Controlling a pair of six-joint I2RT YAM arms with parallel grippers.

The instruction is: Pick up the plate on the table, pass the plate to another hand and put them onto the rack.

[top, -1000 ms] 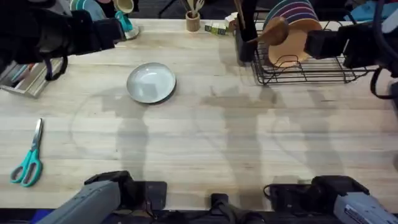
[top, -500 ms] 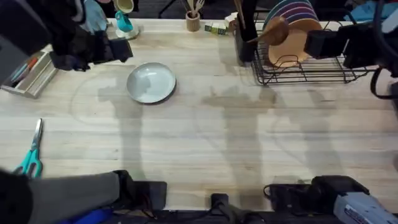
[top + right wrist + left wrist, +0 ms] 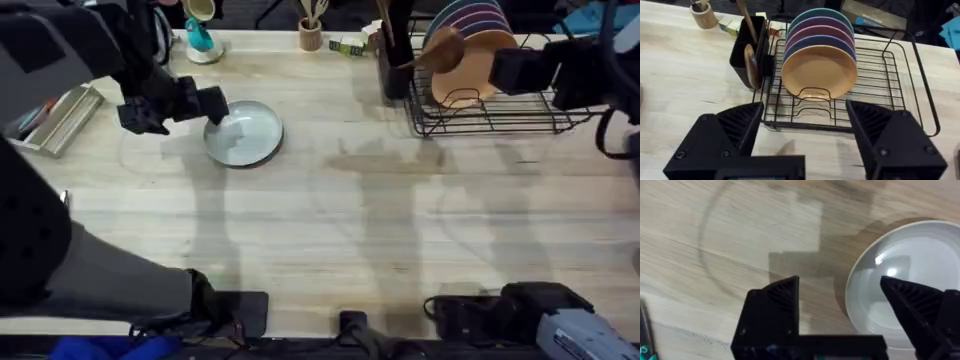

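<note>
Pale plank grain runs across the table (image 3: 340,220) you are working on, with the plate (image 3: 245,133) lying flat toward its far left part. Your left hand (image 3: 218,108) hangs over the plate's left rim with its fingers spread wide; in the left wrist view one fingertip (image 3: 787,287) stands over bare wood just beside the plate (image 3: 910,280) and the other is over the plate's white inner surface, so the rim lies between them, though you cannot tell whether either tip touches it. Your right hand (image 3: 805,117) hovers at the far right of the table, just in front of the rack (image 3: 880,95), its fingers also spread apart with nothing between them. The rack (image 3: 500,115) already carries a row of upright coloured plates (image 3: 820,35), the nearest an orange one (image 3: 820,72), and a black utensil holder (image 3: 747,50) with a wooden spoon hangs on the rack's left end. A small wooden cup (image 3: 311,36) stands at the far edge of the table.
</note>
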